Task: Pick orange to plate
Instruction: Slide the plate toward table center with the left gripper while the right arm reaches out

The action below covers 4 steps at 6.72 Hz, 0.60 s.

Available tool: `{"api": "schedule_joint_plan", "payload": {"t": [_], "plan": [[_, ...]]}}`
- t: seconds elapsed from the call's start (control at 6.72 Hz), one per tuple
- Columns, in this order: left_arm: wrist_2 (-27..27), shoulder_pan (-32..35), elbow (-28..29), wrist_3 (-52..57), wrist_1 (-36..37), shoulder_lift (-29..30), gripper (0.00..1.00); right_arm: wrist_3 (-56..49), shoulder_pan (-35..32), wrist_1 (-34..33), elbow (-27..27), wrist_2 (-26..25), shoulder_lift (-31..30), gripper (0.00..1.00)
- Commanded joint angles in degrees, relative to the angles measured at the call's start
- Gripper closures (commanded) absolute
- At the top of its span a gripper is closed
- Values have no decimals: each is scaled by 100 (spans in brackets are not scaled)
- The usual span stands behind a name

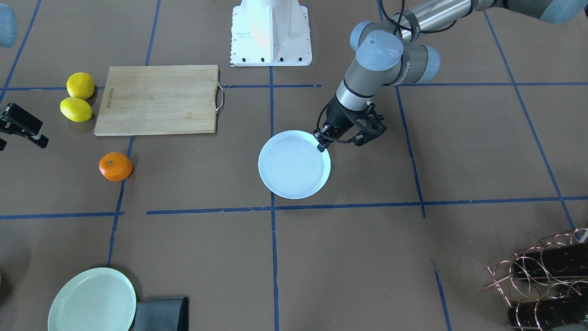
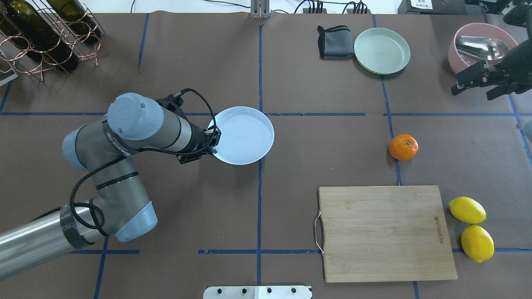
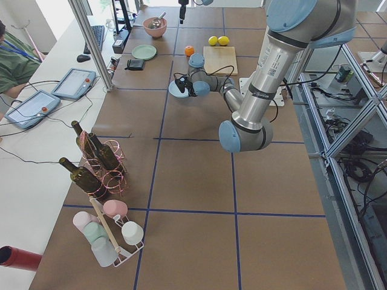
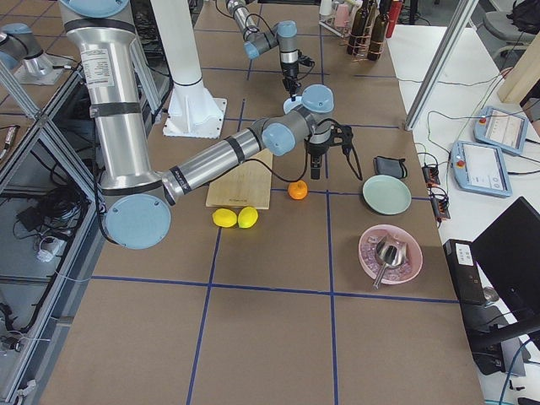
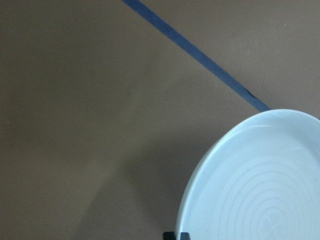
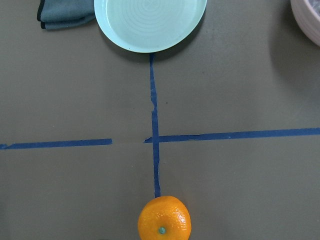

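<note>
The orange [image 2: 403, 147] lies on the brown table right of centre, also at the bottom of the right wrist view as the orange [image 6: 164, 226]. The pale bluish-white plate [image 2: 245, 135] is held just above mid-table. My left gripper [image 2: 214, 143] is at the plate's near-left rim and looks shut on it; in the left wrist view a black fingertip [image 5: 176, 235] touches the plate [image 5: 260, 185] at its edge. My right gripper [image 2: 471, 89] hangs open above the table, beyond and to the right of the orange, holding nothing.
A wooden cutting board [image 2: 386, 232] lies near the robot, with two lemons [image 2: 467, 210] beside it. At the far side are a mint-green plate [image 2: 382, 50], a grey cloth [image 2: 334, 42], and a pink bowl [image 2: 457, 54] holding a metal spoon. A bottle rack [image 2: 41, 33] stands far left.
</note>
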<state>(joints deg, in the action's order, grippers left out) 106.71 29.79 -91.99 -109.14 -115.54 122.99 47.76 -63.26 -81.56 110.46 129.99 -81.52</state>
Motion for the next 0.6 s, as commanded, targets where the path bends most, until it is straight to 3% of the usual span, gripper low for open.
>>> {"api": "schedule_joint_plan", "payload": {"t": [0.0,0.15,0.3,0.45], "plan": [[-28,-192,163,-81,-4,67,100,217,365,123,-7,-245,4,0],[-19,-228,164,-90,-13,67,90,217,445,123,-16,-281,4,0],[-89,-263,155,-46,-13,58,8,225,585,114,-25,-385,4,0],[-394,-255,-19,137,5,-11,0,225,795,123,-77,-604,4,0]]}}
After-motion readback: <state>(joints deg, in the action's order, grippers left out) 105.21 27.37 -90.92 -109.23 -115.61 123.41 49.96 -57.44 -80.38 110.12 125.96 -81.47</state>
